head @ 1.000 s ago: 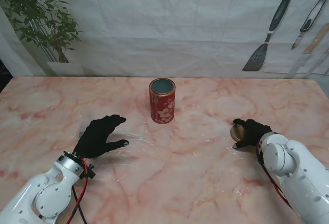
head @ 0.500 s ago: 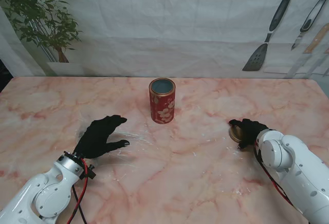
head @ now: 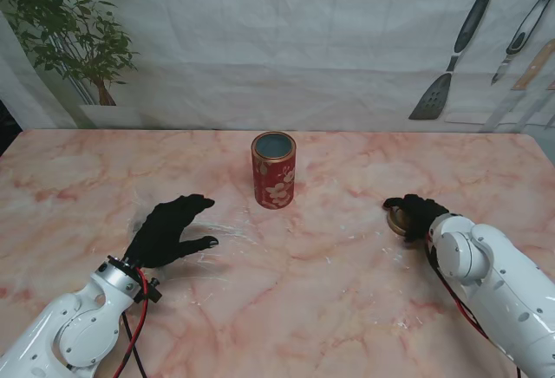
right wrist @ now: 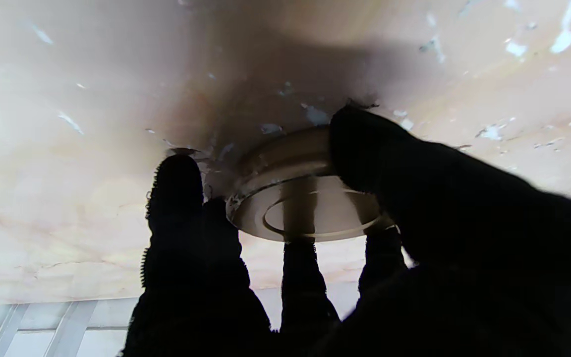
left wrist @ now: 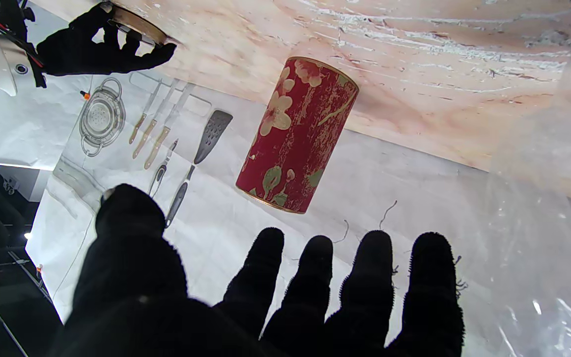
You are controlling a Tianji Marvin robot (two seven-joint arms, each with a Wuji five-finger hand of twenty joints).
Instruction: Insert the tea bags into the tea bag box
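A red floral tea tin (head: 273, 170) stands upright and open-topped at the table's middle; the left wrist view shows it (left wrist: 295, 136) beyond my fingers. My left hand (head: 169, 231), black-gloved, rests flat with its fingers (left wrist: 374, 277) spread, open, beside crumpled clear plastic. Tea bags cannot be made out. On the right, my right hand (head: 418, 215) is curled over a round gold lid (head: 396, 220) lying on the table. In the right wrist view the thumb and fingers (right wrist: 176, 198) grip the rim of the lid (right wrist: 305, 203).
The pink marble table (head: 329, 265) ends at a white backdrop printed with a spatula and knives (head: 451, 57) at the far right. A potted plant (head: 69, 31) is printed on the backdrop at the far left.
My right hand has crept a little to the left and farther from me, with the gold lid under its fingers. The left hand and the tin have not moved.
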